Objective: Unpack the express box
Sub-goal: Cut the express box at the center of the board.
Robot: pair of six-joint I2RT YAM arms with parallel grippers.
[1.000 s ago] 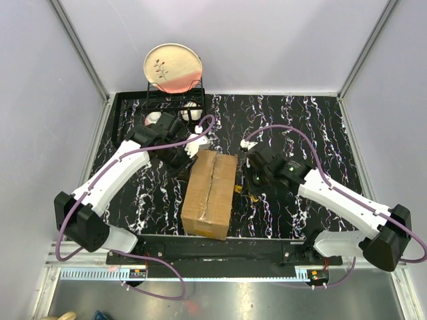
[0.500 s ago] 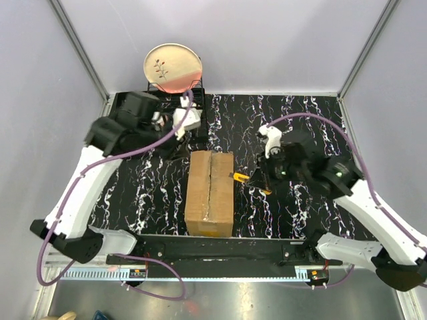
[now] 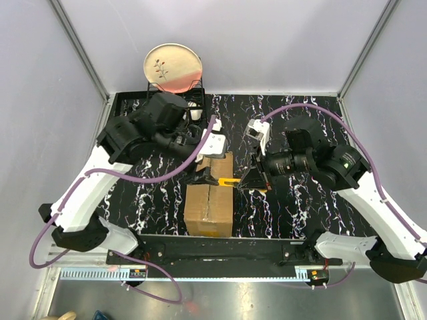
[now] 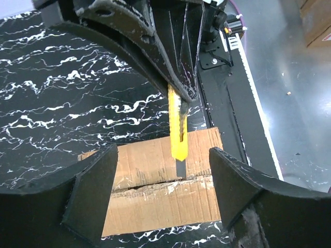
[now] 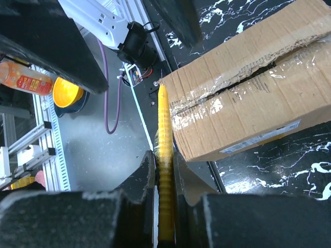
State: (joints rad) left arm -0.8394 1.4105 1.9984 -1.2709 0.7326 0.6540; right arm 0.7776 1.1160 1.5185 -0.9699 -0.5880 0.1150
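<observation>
Swinging in from the upper left of the overhead view, the left gripper (image 4: 162, 155) had returned above the far end of the box (image 3: 209, 200) with its jaws now spread wide and empty, where a second earlier they were nearly pressed together beside the box's far left corner.

The box had been squared up and lay at lower centre, near the table's (image 3: 300, 120) front edge; the right gripper (image 3: 250, 180) stayed pinched on a yellow cutter (image 3: 229, 181), held up well above the box.

The blade was not touching the box; the seam looked ragged there, but no cutting was under way, flaps unopened.

A plate (image 3: 173, 65) stood in a rack (image 3: 175, 93) at upper left, well apart; the left fingers (image 4: 90, 191) flanked the blade.
</observation>
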